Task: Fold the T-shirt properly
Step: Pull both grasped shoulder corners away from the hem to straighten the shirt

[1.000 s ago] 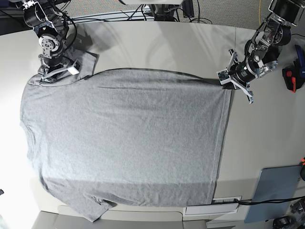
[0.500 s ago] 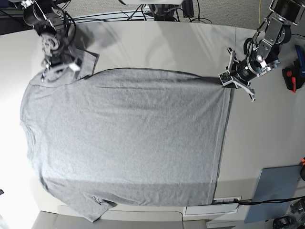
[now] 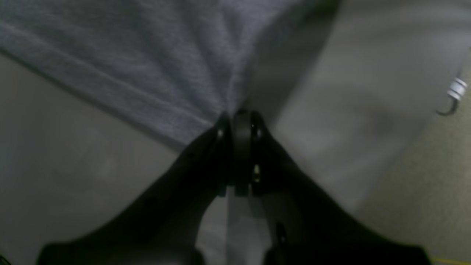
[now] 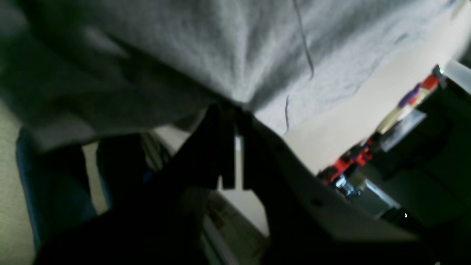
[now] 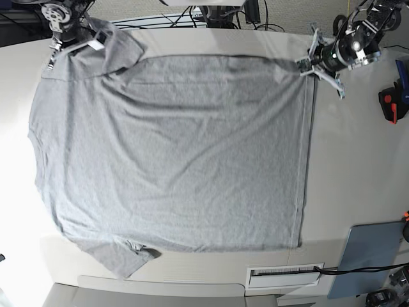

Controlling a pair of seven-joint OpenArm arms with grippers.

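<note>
fabric fills most of the table [image 5: 358, 166]: the t-shirt [image 5: 172, 153] lies spread flat, its long axis running left to right in the base view, one sleeve hanging at the near left edge and the hem on the right. at far left the right gripper [image 5: 64, 32] has its jaws pinched tight on the shoulder and sleeve corner, which rises bunched off the surface. across at far right the left gripper [image 5: 307, 64] is clamped on the far hem corner, cloth fanning out from its closed jaws. both held corners sit on the far edge, with the whole body of the shirt lying toward the near edge, so i judge the fold must carry that far edge nearward over the cloth, both arms together.
</note>
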